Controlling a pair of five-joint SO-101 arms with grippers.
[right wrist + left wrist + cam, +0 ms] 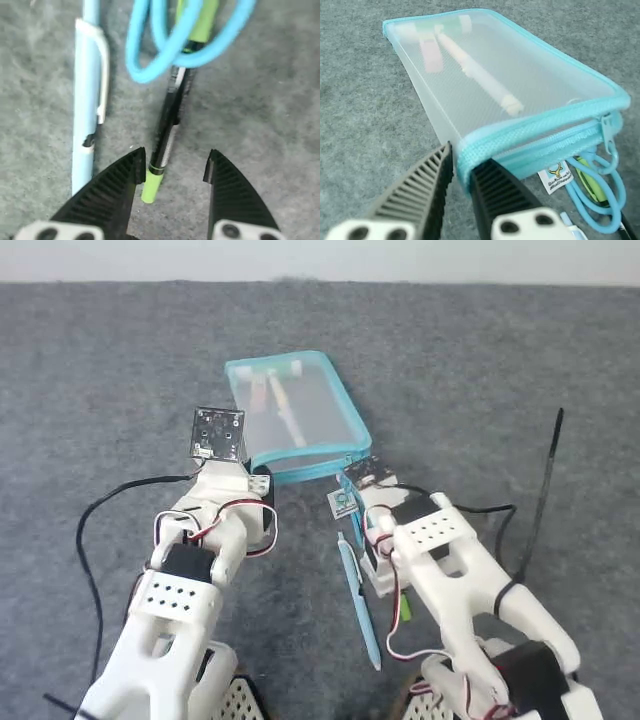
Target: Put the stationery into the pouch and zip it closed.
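Observation:
The clear pouch [290, 410] with teal trim lies on the grey carpet with its near left corner held up, and a white pen [480, 75] and a pink item [431, 55] show through it. My left gripper [462, 162] is shut on the pouch's [520, 90] near teal corner, opposite the zipper pull [607, 132]. My right gripper [176, 157] stands open just above a green-and-black pen [167, 125], one finger on each side of it. A light blue pen [87, 100] lies beside it, seen also as the blue pen [358, 600] in the high view. The pull's blue cord loop [170, 40] lies across the green pen.
A small paper tag [556, 176] hangs by the cord at the pouch's zipper end. A thin black rod [540, 490] stands at the right. Cables trail from both arms. Open carpet [120, 370] surrounds the pouch.

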